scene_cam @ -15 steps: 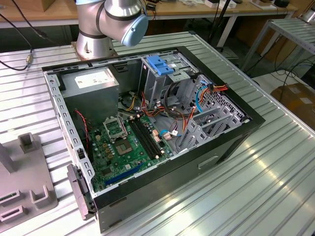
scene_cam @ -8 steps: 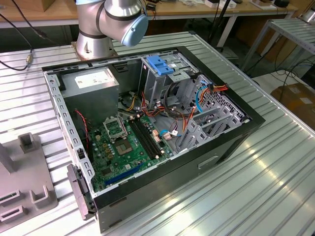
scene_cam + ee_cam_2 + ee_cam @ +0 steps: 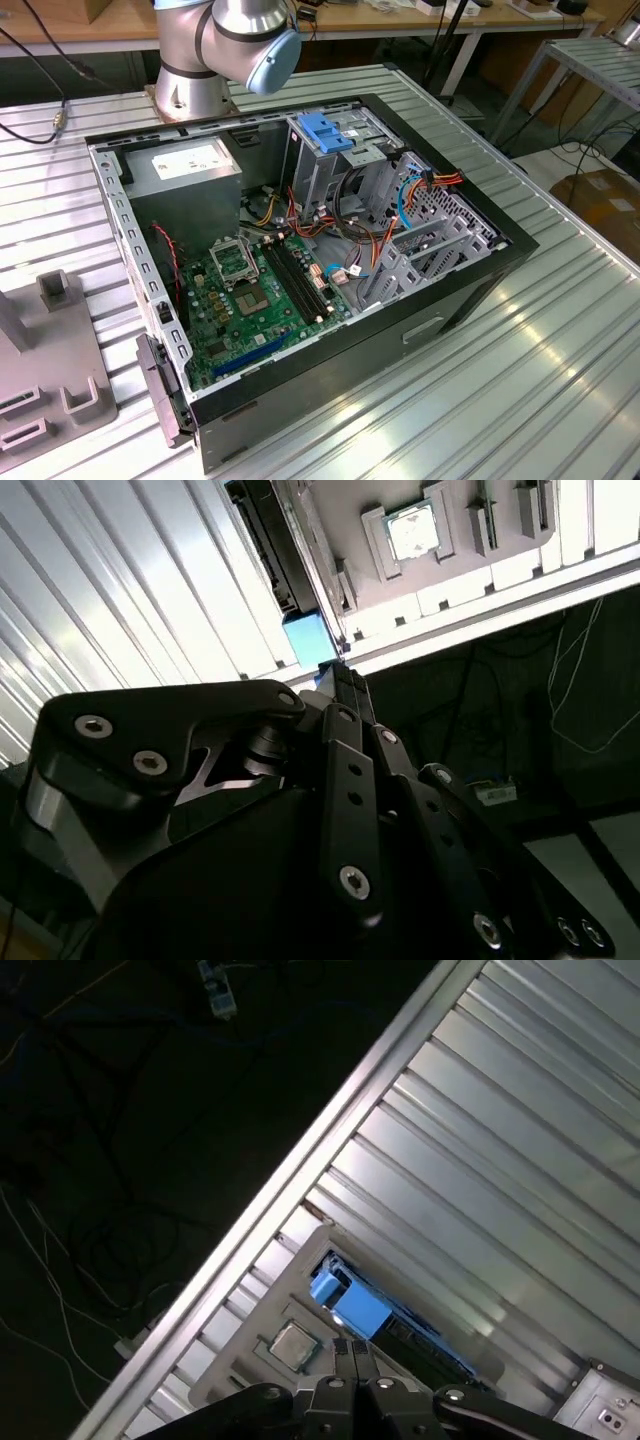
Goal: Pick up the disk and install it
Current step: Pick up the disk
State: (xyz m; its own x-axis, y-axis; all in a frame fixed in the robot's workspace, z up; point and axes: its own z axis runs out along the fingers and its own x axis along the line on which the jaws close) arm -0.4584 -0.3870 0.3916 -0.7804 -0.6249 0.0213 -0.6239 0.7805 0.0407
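Ribbed table (image 3: 530, 380), bright glossy metal; disk (image 3: 350, 1303), smooth blue plastic carrier on a dark body; gripper (image 3: 339, 675), matt black metal; computer case (image 3: 330, 375), matt black shell over dull grey steel.

In the exterior view the light is bright and even, falling from above. The ribbed desk (image 3: 520, 380) carries long white glare streaks toward the exterior view's right, and the inside of the case (image 3: 330, 365) lies in mild shade. Both wrist views are harsh in contrast: the desk burns out to near white, the floor (image 3: 130, 1110) beneath is almost black, and the end effector (image 3: 340, 675) is a dark, underexposed mass with small highlights on its screws.
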